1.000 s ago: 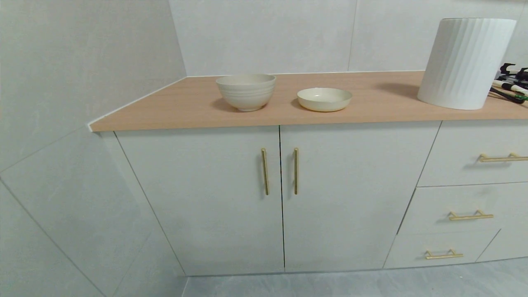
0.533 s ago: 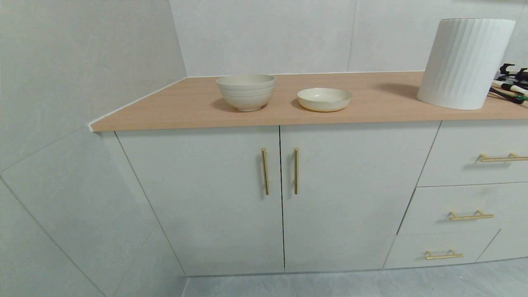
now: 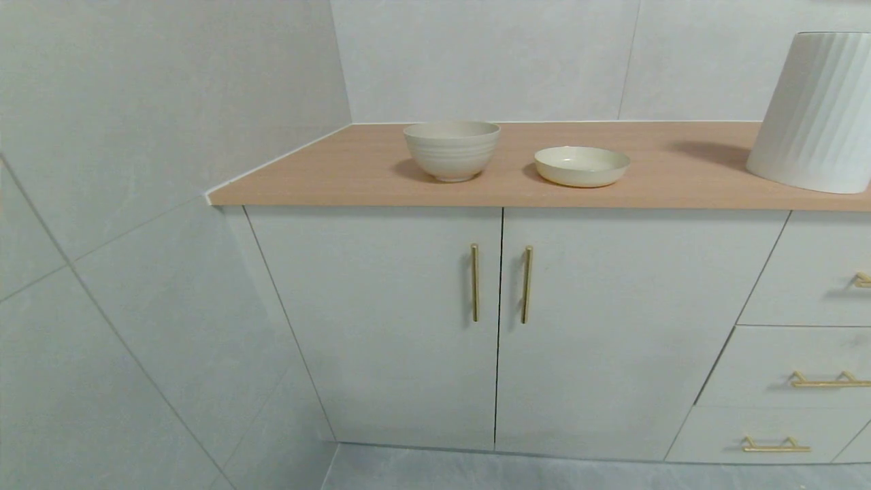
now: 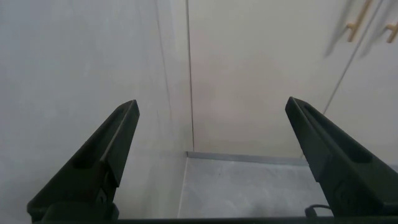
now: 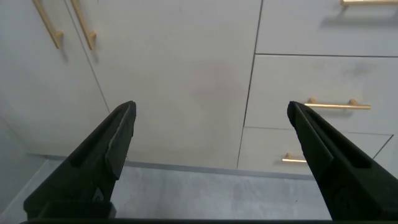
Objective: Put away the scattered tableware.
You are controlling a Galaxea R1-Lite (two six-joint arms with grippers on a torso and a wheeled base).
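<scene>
The bowl [image 3: 452, 150] and shallow dish [image 3: 581, 166] sit side by side on the counter [image 3: 340, 178], above shut cupboard doors [image 3: 381, 327]. The left end effector [image 4: 210, 106] and right end effector [image 5: 210, 106] hang low, both spread wide; best pull a door handle [image 3: 474, 282] squarely first.

kitchen, tiled wall [image 3: 476, 61], wood countertop [image 3: 340, 177], cabinet doors [image 3: 381, 327]

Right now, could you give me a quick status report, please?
Left gripper open, empty. Right gripper open, empty. Bowl and shallow dish on countertop, untouched. Cabinet doors shut.
</scene>
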